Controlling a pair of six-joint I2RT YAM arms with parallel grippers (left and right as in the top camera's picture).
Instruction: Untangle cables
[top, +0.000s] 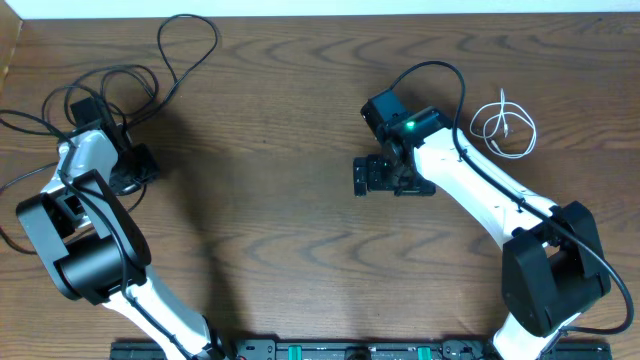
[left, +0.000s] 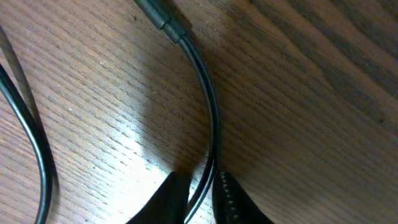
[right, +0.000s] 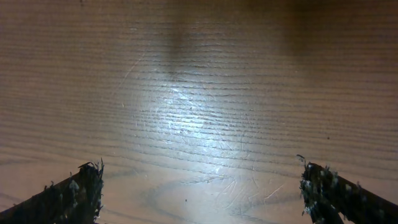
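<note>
Two black cables lie in loose overlapping loops at the table's far left. My left gripper sits at their lower edge. In the left wrist view one black cable curves down from its plug and passes between the two fingertips of my left gripper, which are closed against it. Another black cable strand runs past on the left. The white cable lies coiled at the far right. My right gripper hovers mid-table, open, with only bare wood between its fingers.
Thicker black wires trail off the table's left edge near the left arm. The right arm stretches diagonally from the near right corner. The white cable lies just beyond its elbow.
</note>
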